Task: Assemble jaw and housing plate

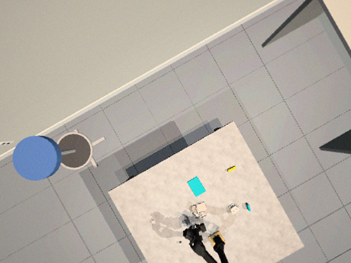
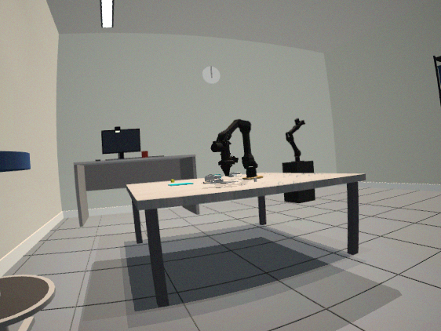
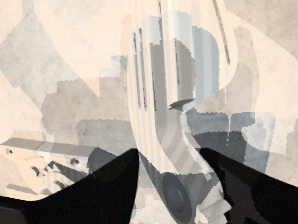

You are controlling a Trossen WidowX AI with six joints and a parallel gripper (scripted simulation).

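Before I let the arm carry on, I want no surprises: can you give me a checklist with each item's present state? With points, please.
1. Gripper [image 1: 193, 232] [image 2: 227, 172] [image 3: 169, 156] shut on the pale ribbed piece [image 3: 162, 130]: ok.
2. That piece on its pin: cannot tell.
3. Gear teeth meshed: cannot tell.
4. Housing plate level on both stubs: cannot tell.
5. Cyan slab [image 1: 196, 186] [image 2: 180, 183] away from the gripper: ok.
6. Gripper withdrawn from the parts: not ok.
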